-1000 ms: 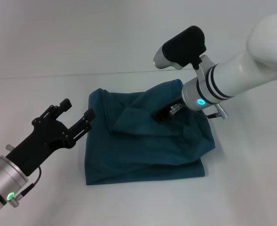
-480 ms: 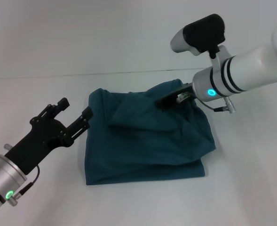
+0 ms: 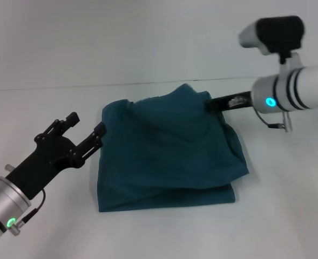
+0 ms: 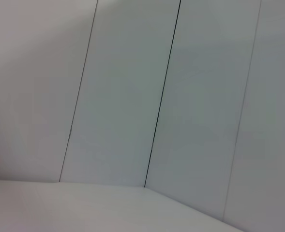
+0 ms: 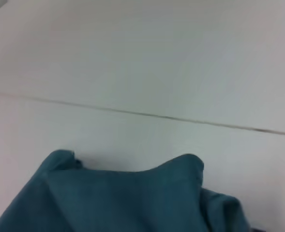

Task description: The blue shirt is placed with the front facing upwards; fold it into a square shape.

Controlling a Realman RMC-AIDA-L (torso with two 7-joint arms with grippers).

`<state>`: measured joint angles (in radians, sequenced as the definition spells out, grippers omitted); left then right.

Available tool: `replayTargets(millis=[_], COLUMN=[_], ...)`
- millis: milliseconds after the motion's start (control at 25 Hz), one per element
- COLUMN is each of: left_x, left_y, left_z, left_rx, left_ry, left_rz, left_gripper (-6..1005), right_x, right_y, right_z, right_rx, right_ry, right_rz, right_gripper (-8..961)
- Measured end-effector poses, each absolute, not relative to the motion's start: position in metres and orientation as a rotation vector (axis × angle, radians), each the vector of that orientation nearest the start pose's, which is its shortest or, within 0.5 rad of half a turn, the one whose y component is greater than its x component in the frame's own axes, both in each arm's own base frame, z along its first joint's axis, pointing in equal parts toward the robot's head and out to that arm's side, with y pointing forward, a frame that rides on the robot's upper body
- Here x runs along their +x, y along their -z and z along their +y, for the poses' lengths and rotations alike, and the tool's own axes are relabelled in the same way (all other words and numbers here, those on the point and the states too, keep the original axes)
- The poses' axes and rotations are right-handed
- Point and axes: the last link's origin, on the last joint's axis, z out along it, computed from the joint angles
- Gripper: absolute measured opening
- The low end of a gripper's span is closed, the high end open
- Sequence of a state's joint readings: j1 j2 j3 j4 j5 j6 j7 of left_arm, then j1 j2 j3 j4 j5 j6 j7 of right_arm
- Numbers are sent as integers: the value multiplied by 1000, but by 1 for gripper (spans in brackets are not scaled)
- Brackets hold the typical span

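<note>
Reaching in from the near left corner, the left gripper (image 3: 86, 132) hangs just beside the left edge of the blue shirt (image 3: 169, 156), its black jaws spread open and holding nothing. Its wrist camera looks off at a pale panelled wall (image 4: 181, 96) and shows none of the cloth.

On the white counter (image 3: 288, 216) the blue shirt lies in the middle as a rough, rumpled block, plain teal side up, with its near and left edges fairly straight and no lettering showing. Its far right corner is raised off the counter into a soft peak.

At that raised corner sits the right gripper (image 3: 211, 103), coming in from the right with its arm nearly level above the counter; the tips meet the lifted cloth, but whether the jaws are clamped on it or merely touching it cannot be told. From the right wrist, the teal fabric (image 5: 127, 198) rises in two humps against the counter's far edge.
</note>
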<state>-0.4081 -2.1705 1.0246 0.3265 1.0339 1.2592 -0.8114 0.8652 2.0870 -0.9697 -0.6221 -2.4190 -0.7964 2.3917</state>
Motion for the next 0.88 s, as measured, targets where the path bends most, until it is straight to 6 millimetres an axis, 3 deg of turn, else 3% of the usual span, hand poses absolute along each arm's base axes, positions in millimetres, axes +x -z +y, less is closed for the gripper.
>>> replayTargets(millis=[280, 880], left_x=[-274, -275], left_y=[47, 49], left_z=[321, 319], left_rx=[-2069, -2070], left_ry=[1027, 1016], left_rz=[-624, -614], left_gripper=[780, 781], right_x=[241, 277], right_y=[13, 8], right_z=[445, 428], right_rx=[-2075, -1863], right_ry=[-303, -495], right_rz=[1302, 1525], right_gripper=[5, 36])
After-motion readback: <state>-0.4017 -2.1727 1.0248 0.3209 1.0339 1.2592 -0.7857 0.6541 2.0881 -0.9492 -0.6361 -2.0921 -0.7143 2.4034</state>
